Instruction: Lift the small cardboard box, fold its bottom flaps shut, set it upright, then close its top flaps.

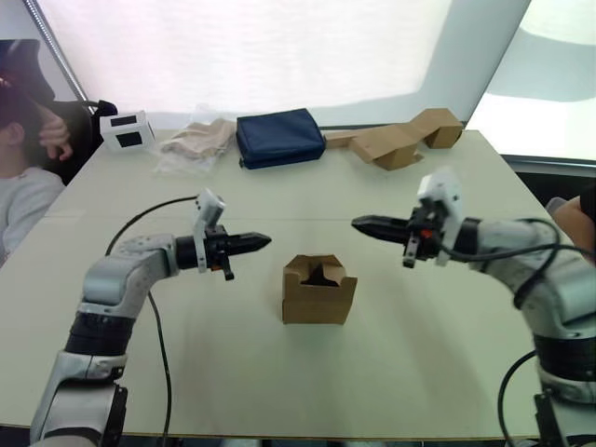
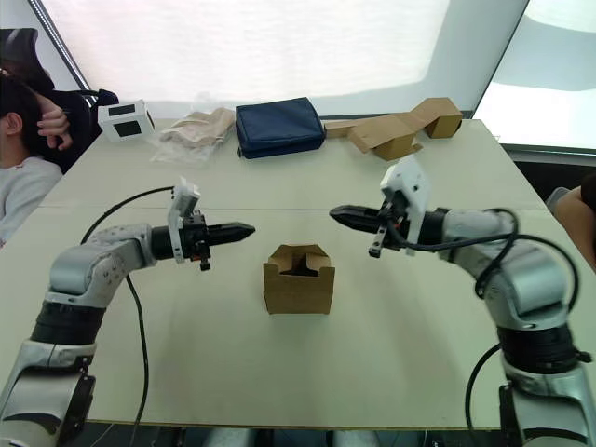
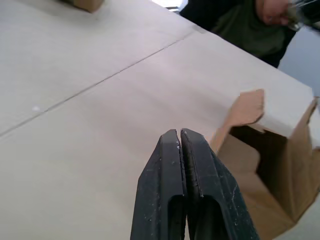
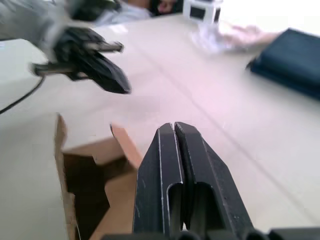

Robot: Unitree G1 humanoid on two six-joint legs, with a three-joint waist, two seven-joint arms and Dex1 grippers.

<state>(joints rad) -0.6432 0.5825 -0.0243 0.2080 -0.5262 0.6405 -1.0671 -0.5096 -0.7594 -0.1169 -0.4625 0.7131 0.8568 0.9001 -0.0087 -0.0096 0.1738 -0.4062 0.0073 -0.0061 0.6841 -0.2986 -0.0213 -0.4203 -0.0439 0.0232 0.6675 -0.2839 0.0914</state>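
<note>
The small cardboard box [image 1: 318, 291] stands upright on the pale table [image 1: 391, 372], midway between my two arms. Its top flaps [image 1: 321, 273] are partly folded in, leaving a dark opening; the flaps [image 3: 247, 107] also show in the left wrist view, and the box [image 4: 95, 170] in the right wrist view. My left gripper [image 1: 263, 241] hovers shut above and to the left of the box, pointing right. My right gripper [image 1: 358, 223] hovers shut above and to the right, pointing left. Neither touches the box.
Along the far edge lie a navy blue pouch [image 1: 278, 136], bent brown cardboard pieces [image 1: 405, 140], a clear bag with beige contents [image 1: 196, 142] and a small white device [image 1: 128, 130]. A person [image 1: 23, 177] sits at the far left; another person's arm [image 1: 575, 216] is at the right.
</note>
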